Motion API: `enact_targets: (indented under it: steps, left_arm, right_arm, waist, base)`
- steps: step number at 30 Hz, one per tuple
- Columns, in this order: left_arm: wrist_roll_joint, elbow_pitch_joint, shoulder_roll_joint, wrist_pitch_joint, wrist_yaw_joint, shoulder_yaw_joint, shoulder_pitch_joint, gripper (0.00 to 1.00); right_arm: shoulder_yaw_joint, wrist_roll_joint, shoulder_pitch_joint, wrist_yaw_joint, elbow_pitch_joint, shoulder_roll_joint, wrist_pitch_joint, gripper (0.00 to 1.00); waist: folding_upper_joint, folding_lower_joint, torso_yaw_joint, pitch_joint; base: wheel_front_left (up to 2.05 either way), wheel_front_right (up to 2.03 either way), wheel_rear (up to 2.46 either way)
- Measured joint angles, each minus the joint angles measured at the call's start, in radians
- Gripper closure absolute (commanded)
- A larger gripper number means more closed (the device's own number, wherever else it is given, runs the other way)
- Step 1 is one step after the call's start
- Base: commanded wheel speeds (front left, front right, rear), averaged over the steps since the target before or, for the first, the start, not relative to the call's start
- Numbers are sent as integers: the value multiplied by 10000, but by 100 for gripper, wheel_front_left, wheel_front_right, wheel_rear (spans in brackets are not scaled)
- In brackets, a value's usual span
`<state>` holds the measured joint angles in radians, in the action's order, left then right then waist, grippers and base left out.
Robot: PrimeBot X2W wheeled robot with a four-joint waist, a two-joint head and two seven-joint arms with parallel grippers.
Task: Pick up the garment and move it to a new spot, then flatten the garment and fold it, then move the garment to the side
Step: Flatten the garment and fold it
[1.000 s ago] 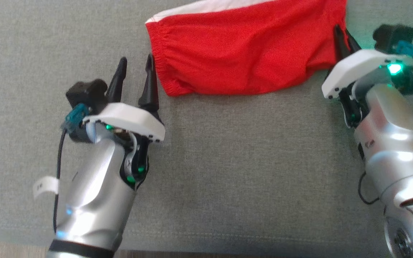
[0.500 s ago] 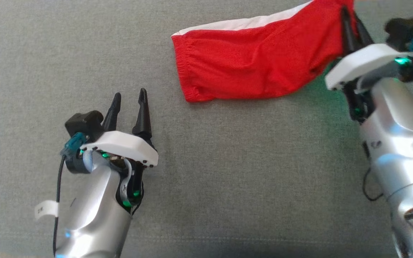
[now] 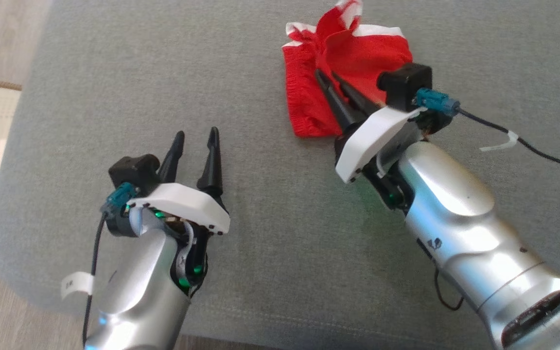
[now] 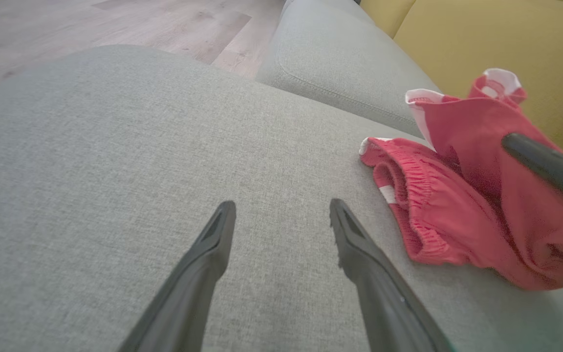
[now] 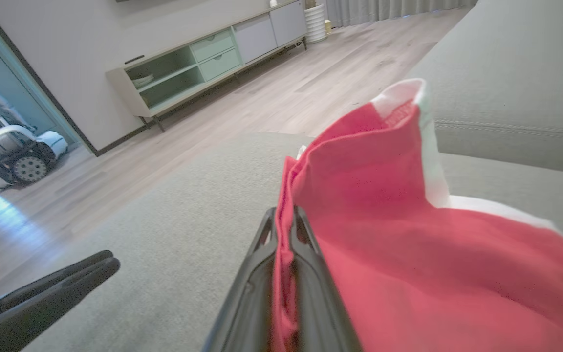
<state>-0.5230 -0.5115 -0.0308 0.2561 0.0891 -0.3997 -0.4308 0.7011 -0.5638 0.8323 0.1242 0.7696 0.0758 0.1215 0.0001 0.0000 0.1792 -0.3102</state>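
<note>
**Item 1. Cushion** (image 3: 270, 272): grey woven sofa seat, your work surface. It is bare around the left arm.

**Item 2. Garment** (image 3: 358, 53): red shorts with white trim, on the far part of the cushion and right of centre in the head view. One edge is raised in a peak and the rest lies folded over on itself on the cushion. The elastic waistband (image 4: 399, 195) lies flat, facing the left arm.

**Item 3. Right pincer** (image 3: 326, 74): fingers together, clamped on a fold of the garment's raised edge. Red cloth runs between the fingers in the right wrist view. You cannot tell from here whether one layer or several are caught.

**Item 4. Left pincer** (image 3: 196, 132): fingers apart, holding nothing. It hovers over bare cushion, well clear of the garment.

**Item 5. Cable** (image 3: 503, 131): thin and dark, trailing from the right wrist across the cushion.

**Hazards, as judged:**
- The hold is a narrow pinch at one point. A quick lift or swing could pull the cloth out and drop it short of the new spot.
- Most of the garment rests on rough weave. Dragging it instead of lifting would twist it and make flattening harder.
- If only one layer is caught, the shorts may open and hang unevenly.
- Loose cloth swung back toward the wrist could catch on the cable.
</note>
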Motion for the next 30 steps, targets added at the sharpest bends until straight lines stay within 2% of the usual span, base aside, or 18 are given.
enact_targets:
  steps: [1, 6, 10, 15, 19, 23, 30]
  left_arm:
    - [-6, 0, 2, 0, 2, -77, 2, 0]
    - [-2, -2, -6, 0, 94, -98, 11, 0]
    - [213, 27, -2, 0, 201, -12, 20, 0]
    - [656, 199, -2, 0, 349, 360, 170, 0]
    - [1047, 280, -4, 0, 401, 704, 211, 0]
    - [1319, 336, -2, 0, 395, 1003, 243, 0]
    - [1728, 364, 0, 0, 330, 1323, 710, 0]
  right_arm:
    - [136, -222, -35, 0, -17, 0, 8, 0]
    - [759, -1020, -43, 0, -207, -35, 428, 0]
    - [378, -1039, -36, 0, 150, -36, 1045, 0]
    - [-1388, -61, -44, 0, 725, -13, 1281, 0]
    - [-3396, 1290, -334, 0, 144, 84, 1296, 0]
    - [-4964, 2336, -1528, 0, -286, 94, 1296, 0]
    - [-6454, 3331, -2825, 0, -957, -56, 1296, 0]
  waist:
    - [0, 0, 79, -7]
    - [0, 0, 213, -31]
    - [0, 0, 23, 13]
    - [0, 0, -374, 81]
    - [0, 0, -716, 127]
    - [0, 0, -1012, 225]
    - [0, 0, -1364, 522]
  base:
    - [0, 0, 0]
    - [0, 0, 0]
    - [0, 0, 0]
    - [0, 0, 0]
    - [0, 0, 0]
    - [0, 0, 0]
    - [0, 0, 0]
